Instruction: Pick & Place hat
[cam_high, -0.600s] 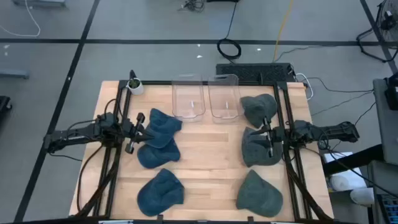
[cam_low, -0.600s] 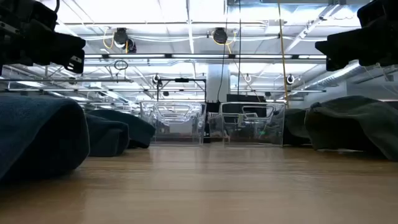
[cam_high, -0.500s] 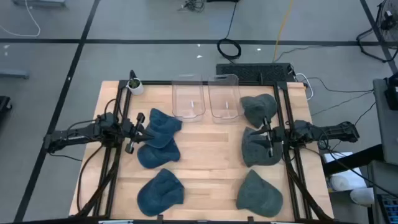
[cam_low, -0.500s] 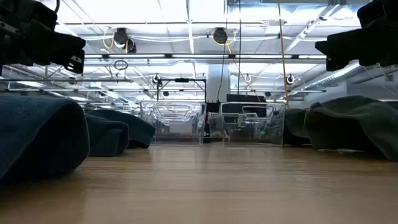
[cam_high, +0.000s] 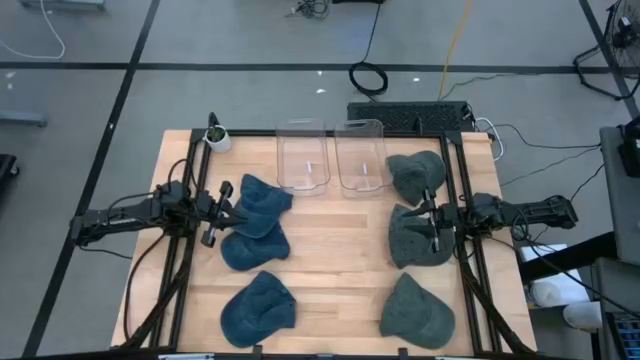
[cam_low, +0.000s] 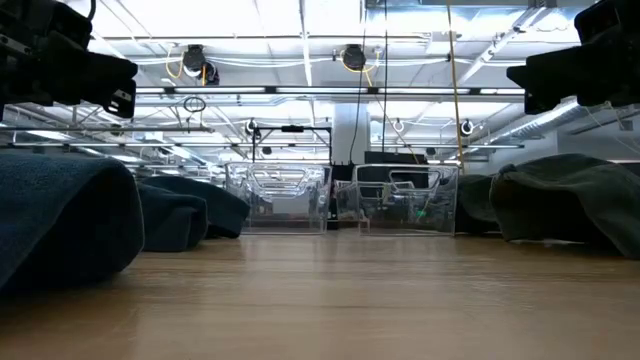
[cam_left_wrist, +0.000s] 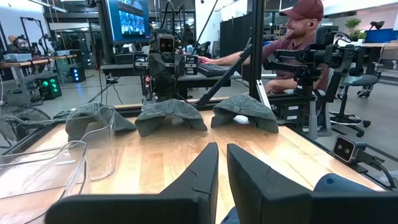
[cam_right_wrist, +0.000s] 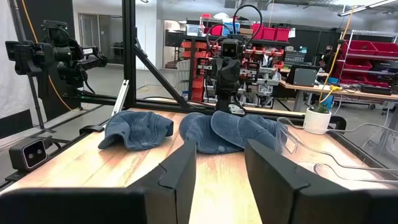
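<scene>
Six hats are laid out on the wooden table (cam_high: 330, 250). Three blue hats are seen on the left side: one nearest the bins (cam_high: 262, 200), one just in front of it and overlapping it (cam_high: 250, 245), and one near the front edge (cam_high: 258, 305). Three grey-green hats are spread on the right side: one beside the bins (cam_high: 415, 175), one in the middle (cam_high: 415, 240), one at the front (cam_high: 415, 310).

Two clear plastic bins are set side by side at the back of the table — the left bin (cam_high: 302, 158) and the right bin (cam_high: 360, 155). Nothing is seen inside either. A small potted plant (cam_high: 216, 136) is placed at the back left corner.

The left hand (cam_high: 217, 212) is held above the table's left side, just beside the two overlapping blue hats; its fingers (cam_left_wrist: 202, 180) are seen nearly pressed together in its wrist view, with only a thin slit between them and nothing pinched. The right hand (cam_high: 432, 222) is held over the edge of the middle grey-green hat; its fingers (cam_right_wrist: 177, 177) are spread part way, and nothing is gripped between them.

A person in a red cap (cam_left_wrist: 298, 31) is seen seated beyond the table in the left wrist view.
</scene>
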